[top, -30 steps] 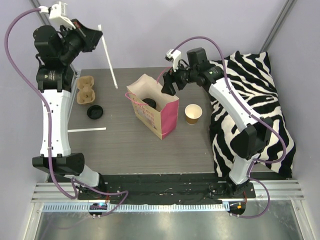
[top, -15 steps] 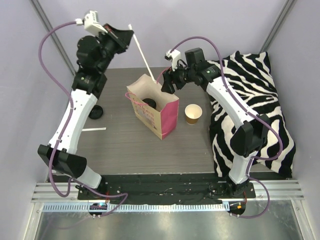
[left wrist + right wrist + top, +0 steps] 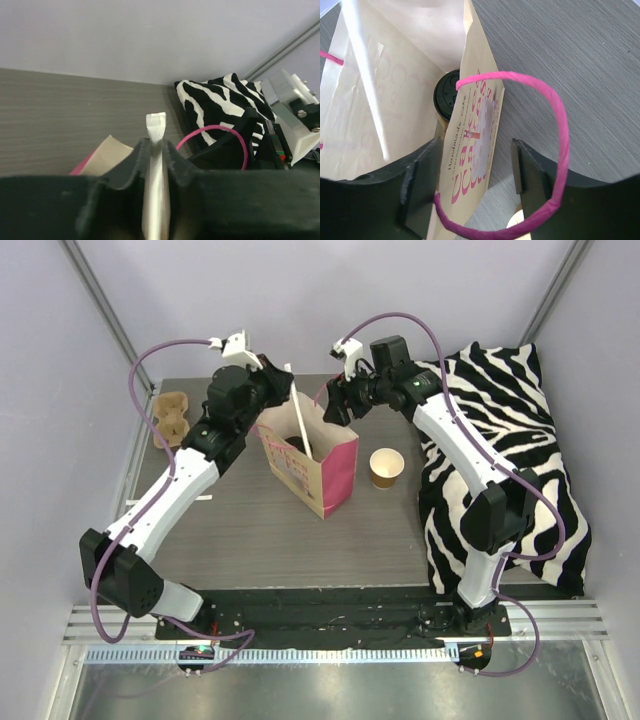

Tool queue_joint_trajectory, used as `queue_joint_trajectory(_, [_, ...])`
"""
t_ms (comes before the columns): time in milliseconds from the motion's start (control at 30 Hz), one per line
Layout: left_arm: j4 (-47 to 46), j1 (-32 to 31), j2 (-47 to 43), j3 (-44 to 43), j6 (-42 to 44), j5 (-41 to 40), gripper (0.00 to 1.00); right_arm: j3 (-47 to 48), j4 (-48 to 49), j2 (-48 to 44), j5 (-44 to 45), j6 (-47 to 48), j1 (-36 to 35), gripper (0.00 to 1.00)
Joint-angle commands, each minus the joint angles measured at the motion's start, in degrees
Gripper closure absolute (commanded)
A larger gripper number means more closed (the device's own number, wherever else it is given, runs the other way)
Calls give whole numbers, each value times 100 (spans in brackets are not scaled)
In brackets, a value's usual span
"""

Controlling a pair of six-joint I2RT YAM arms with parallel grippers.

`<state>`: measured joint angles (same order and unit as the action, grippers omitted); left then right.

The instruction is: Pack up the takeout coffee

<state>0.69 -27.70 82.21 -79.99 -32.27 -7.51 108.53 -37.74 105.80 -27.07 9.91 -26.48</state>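
**A:** From above, what carries everything?

**B:** A grey wood-grain surface [image 3: 240, 530], boxed in by plain pale-lilac walls [image 3: 300, 300]. A soft zebra-striped cushion [image 3: 530, 410] fills the right side.

**A:** And the coffee things?

**B:** A stiff paper bag [image 3: 325, 475], cream with a pink side, stands open at centre. Just right of it, apart, is an open paper cup [image 3: 387, 467]. At upper left lies a moulded cardboard carrier [image 3: 170, 420]. The left hand [image 3: 286, 382] sits above the bag's left rim, pinching a thin wrapped straw [image 3: 302, 430] that slants down into the bag. The right hand [image 3: 337, 408] is at the bag's upper-right rim.

**A:** The left wrist view?

**B:** Black fingers [image 3: 131, 167] are closed narrow on the white straw, whose crimped end pokes up at centre. The bag's pink cord handle [image 3: 222, 131] arcs just to the right.

**A:** And the right wrist?

**B:** Its fingers [image 3: 420, 185] stand apart, astride the bag's lettered wall, with a gap showing on the right. A round black lid [image 3: 447, 95] tops a brown cup standing inside the bag.
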Motion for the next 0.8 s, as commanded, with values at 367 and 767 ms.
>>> queue_joint_trajectory(367, [265, -77, -1005, 326, 650, -189, 40, -42, 232, -24, -210, -42, 11, 55])
queue_joint_trajectory(767, [2734, 369, -602, -1159, 1558, 3, 0, 19, -313, -15, -1204, 512, 20, 74])
